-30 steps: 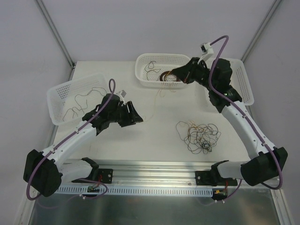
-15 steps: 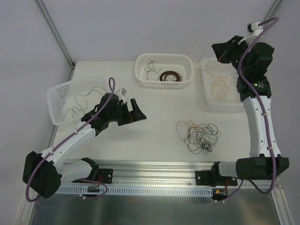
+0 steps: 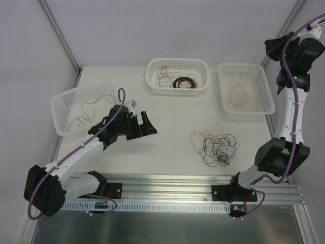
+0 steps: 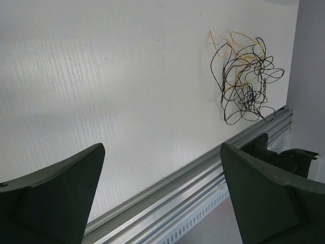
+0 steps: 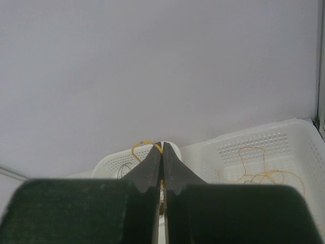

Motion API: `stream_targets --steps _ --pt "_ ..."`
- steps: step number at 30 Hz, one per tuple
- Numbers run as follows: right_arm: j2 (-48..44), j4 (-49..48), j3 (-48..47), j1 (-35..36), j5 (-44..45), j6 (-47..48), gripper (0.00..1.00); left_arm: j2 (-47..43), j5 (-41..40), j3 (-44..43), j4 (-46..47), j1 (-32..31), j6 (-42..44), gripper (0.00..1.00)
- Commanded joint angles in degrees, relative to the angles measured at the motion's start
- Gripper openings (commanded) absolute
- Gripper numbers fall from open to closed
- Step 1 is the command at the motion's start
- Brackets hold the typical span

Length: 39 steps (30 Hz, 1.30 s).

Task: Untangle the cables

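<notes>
The tangled clump of black and yellow-tan cables (image 3: 216, 147) lies on the white table at centre right; it also shows in the left wrist view (image 4: 246, 76). My left gripper (image 3: 147, 124) is open and empty, low over the table well left of the clump, with bare table between its jaws in the left wrist view (image 4: 162, 147). My right gripper (image 3: 269, 47) is raised high at the far right, above the right basket. Its jaws are pressed together on a thin yellow cable (image 5: 143, 146) that loops out at the tips (image 5: 162, 145).
Three white perforated baskets stand at the back: the left one (image 3: 63, 104) holds black strands, the middle one (image 3: 152, 76) dark coiled strands, the right one (image 3: 264, 89) yellow strands. A metal rail (image 3: 172, 185) runs along the near edge.
My right arm has swung from the middle basket to the right and up, now high above the right basket with a yellow strand. My left arm has barely moved.
</notes>
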State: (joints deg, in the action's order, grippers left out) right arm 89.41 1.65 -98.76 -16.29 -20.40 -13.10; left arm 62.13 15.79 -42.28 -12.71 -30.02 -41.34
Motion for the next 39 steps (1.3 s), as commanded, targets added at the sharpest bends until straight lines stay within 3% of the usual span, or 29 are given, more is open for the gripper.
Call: stream_targets --steps 1,8,14,19,20,21,23,24,27,29,32,39 --pt "3.8 -5.4 -4.1 -2.8 -0.8 -2.5 0.02 -0.3 -1.0 -0.1 1.2 -0.3 0.7 0.99" --pt "12.7 -6.9 -6.1 -4.1 -3.3 -3.9 0.03 1.2 -0.9 -0.5 1.0 -0.3 1.1 0.99" --pt "12.8 -11.5 6.4 -4.3 -3.1 -6.4 0.12 2.1 -1.0 -1.0 0.9 -0.4 1.6 0.99" --pt "7.4 -10.9 16.1 -4.4 -2.1 -3.3 0.25 1.2 -0.7 -1.0 0.7 -0.3 2.3 0.99" --pt "6.0 -7.9 17.3 -4.4 -1.6 -2.3 0.3 1.1 -0.8 -0.9 0.6 -0.3 2.3 0.99" --pt "3.4 -6.1 18.2 -4.4 -0.8 -1.2 0.43 0.9 -0.6 -0.8 0.7 -0.4 2.3 0.99" --pt "0.5 0.8 18.9 -4.4 0.9 1.3 0.52 0.3 -0.4 -0.3 0.5 -0.3 2.4 0.99" --pt "-2.4 2.6 19.6 -4.4 2.0 1.9 0.63 0.2 -0.2 -0.2 0.4 -0.3 2.5 0.99" --pt "-5.9 13.1 18.2 -4.3 6.0 4.2 0.74 -0.5 0.4 0.4 0.4 -0.4 2.3 0.99" --pt "-8.6 21.7 17.5 -4.0 8.4 4.3 0.78 -1.0 0.9 0.8 0.5 -0.3 2.3 0.99" --pt "-12.9 27.2 19.8 -1.4 9.1 5.2 0.8 -1.5 1.6 1.5 0.4 -0.4 2.3 0.99" --pt "-22.5 33.9 35.1 13.6 12.7 6.8 0.8 -3.5 2.2 3.8 0.4 -0.3 1.2 0.99"
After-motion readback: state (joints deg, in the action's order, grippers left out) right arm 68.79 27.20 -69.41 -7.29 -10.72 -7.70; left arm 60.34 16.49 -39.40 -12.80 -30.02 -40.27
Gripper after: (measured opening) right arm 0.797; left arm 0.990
